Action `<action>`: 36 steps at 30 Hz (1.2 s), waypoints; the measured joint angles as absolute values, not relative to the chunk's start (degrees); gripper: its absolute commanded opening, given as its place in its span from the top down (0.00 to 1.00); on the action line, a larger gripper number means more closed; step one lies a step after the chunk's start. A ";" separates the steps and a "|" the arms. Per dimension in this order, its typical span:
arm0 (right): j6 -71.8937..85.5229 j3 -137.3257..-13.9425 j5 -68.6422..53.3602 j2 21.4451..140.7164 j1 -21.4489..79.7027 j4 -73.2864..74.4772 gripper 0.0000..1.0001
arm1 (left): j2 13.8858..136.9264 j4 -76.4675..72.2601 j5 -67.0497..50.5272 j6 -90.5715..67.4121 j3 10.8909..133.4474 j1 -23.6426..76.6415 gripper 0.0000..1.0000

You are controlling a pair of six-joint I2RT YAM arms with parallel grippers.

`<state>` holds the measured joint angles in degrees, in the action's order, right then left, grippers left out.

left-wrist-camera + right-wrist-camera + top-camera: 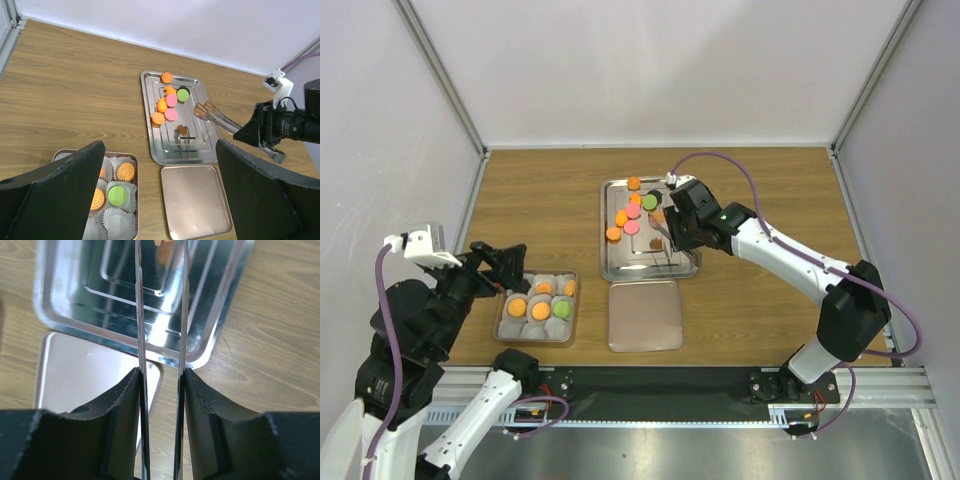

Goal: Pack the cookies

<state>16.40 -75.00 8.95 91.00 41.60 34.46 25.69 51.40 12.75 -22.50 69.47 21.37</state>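
Between the fingers of the right gripper (161,375), silver metal tongs (139,315) are clamped above the rectangular steel tray (640,265). The left gripper (160,147) is held wide open near the small box of white paper cups (503,318). The small round cookies (632,212) are clustered at the tray's far left, and several are set in the cups.

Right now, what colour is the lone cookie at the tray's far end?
The lone cookie is orange, clearest in the left wrist view.
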 measured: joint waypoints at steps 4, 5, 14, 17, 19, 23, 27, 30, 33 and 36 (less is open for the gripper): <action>15.73 -76.77 7.42 90.00 42.44 35.22 0.70 | 27.97 50.74 12.86 -22.90 69.78 21.37 0.00; 15.46 -77.58 6.76 89.95 42.61 35.48 0.70 | 29.17 50.72 12.97 -23.18 70.19 21.37 0.00; 13.87 -92.99 1.76 92.99 47.83 42.09 0.70 | 43.68 56.31 19.94 -30.89 82.94 21.37 0.00; 13.87 -98.41 -1.21 96.12 50.98 43.24 0.69 | 47.31 61.14 24.08 -34.79 90.74 21.39 0.00; 13.76 -100.73 -2.92 98.19 53.28 43.94 0.69 | 48.58 64.23 27.07 -37.58 94.80 21.39 0.00; 13.37 -103.09 -7.20 102.72 57.43 45.47 0.69 | 48.58 71.20 32.97 -42.81 96.99 21.39 0.00; 13.23 -105.54 -10.63 107.04 60.66 46.24 0.69 | 48.10 74.59 36.03 -45.80 95.90 21.37 0.00; 13.23 -106.48 -12.38 108.81 62.74 46.33 0.69 | 46.26 75.88 36.56 -47.53 93.23 21.37 0.00; 13.23 -107.35 -13.56 109.97 64.88 46.48 0.69 | 44.82 77.06 36.69 -48.51 91.13 21.37 0.00; 13.15 -108.57 -14.26 110.96 67.00 46.44 0.69 | 44.77 77.32 36.64 -49.04 89.60 21.37 0.00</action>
